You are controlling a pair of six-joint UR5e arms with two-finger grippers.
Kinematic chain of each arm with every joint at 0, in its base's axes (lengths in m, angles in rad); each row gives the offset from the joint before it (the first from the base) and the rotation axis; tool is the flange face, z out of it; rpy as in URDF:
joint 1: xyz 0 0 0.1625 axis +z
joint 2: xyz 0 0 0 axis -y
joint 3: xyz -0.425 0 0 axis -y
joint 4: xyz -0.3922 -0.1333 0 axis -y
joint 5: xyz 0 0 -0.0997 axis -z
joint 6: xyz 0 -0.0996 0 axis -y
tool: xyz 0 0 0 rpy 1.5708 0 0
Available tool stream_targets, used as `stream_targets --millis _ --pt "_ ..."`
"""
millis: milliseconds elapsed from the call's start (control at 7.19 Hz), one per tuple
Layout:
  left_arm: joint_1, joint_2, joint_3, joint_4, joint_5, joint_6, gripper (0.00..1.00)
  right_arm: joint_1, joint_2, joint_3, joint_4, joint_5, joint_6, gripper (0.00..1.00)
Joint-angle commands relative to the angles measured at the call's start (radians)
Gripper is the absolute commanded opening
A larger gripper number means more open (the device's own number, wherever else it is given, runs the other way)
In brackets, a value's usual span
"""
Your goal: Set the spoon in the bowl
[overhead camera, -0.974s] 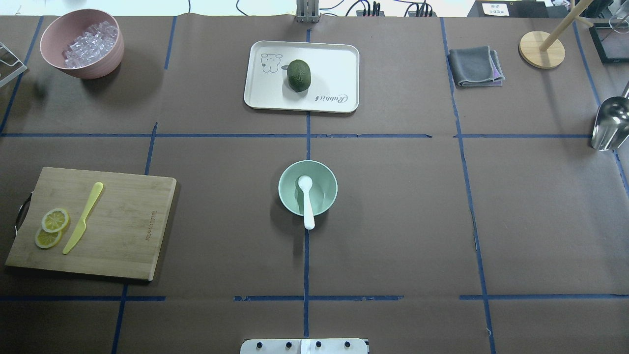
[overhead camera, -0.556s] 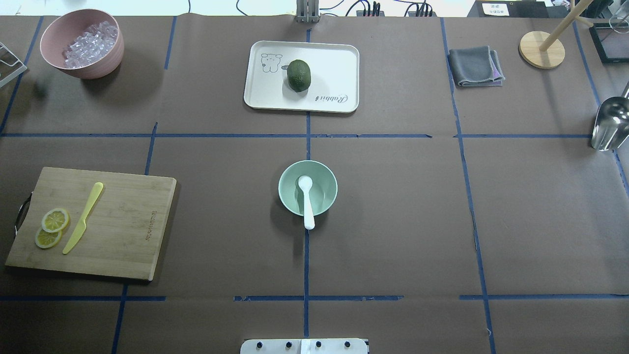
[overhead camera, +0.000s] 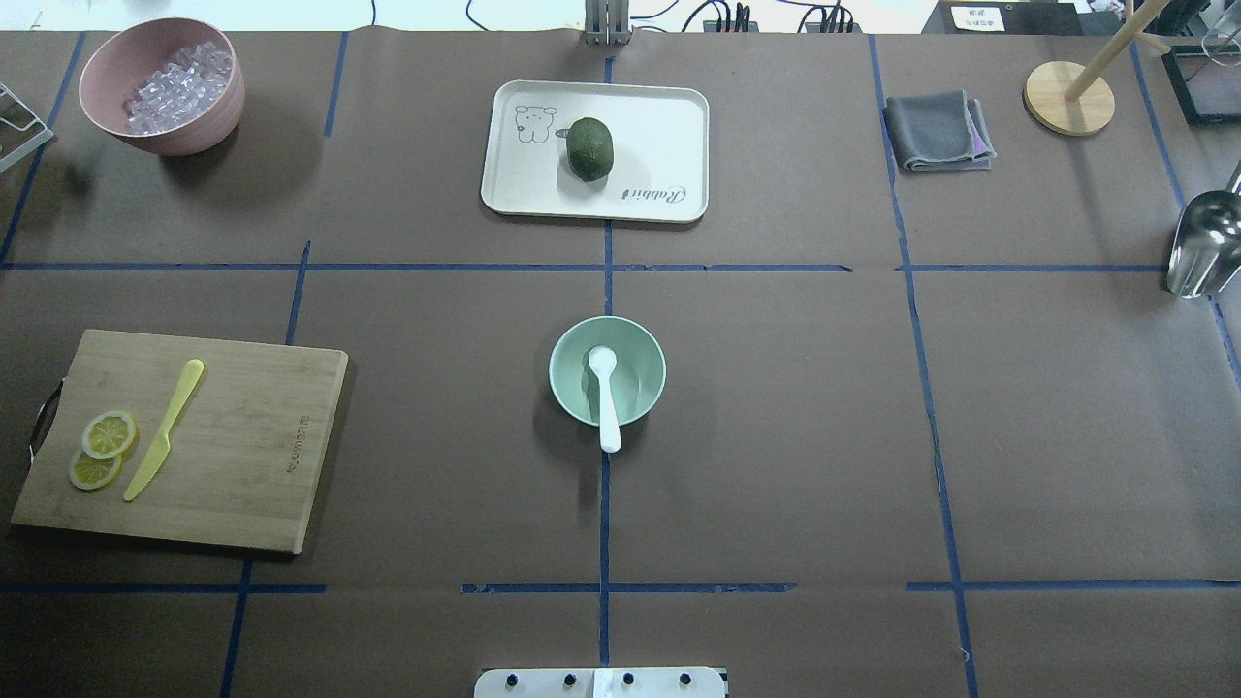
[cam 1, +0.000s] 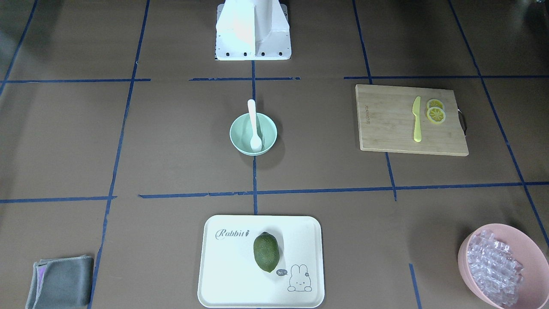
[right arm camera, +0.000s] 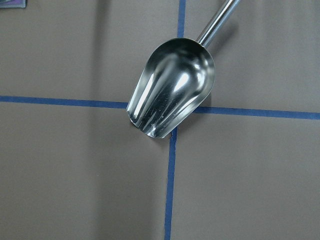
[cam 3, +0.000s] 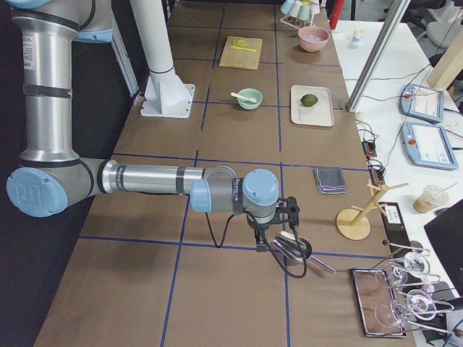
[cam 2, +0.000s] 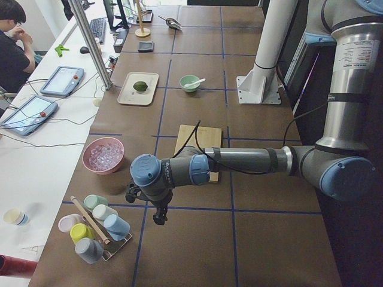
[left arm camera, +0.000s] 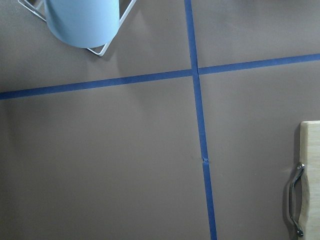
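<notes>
small white plastic spoon (overhead camera: 606,402): scoop in pale mint-green round bowl (overhead camera: 648,368), handle over rim @ 6 o'clock | L gripper (cam 2: 159,216) far @ 9, R gripper (cam 3: 259,242) far @ 3 | jaw gaps: can't tell

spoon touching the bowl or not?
Touching. In the overhead view, the spoon has its scoop inside the bowl, and its handle rests across the near rim, sticking out past it.

Between the earlier overhead pictures and this one no change shows: the spoon (overhead camera: 605,393) and the bowl (overhead camera: 652,364) lie exactly where they were, and nothing else on the surface (overhead camera: 776,436) has shifted.
</notes>
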Motion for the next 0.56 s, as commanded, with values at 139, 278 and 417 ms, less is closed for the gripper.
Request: stream_targets --millis 139,278,417 --pt "0.0 0.004 0.004 0.002 0.029 -0.03 1.0 0.0 -0.003 -0.001 0.0 0.0 -0.001 1.0" --pt "0.0 0.004 0.004 0.002 0.035 -0.028 1.0 0.0 -0.003 0.0 0.0 0.0 -0.001 1.0" --pt "0.0 0.003 0.004 0.002 0.035 -0.028 1.0 0.0 -0.003 0.0 0.0 0.0 -0.001 1.0"
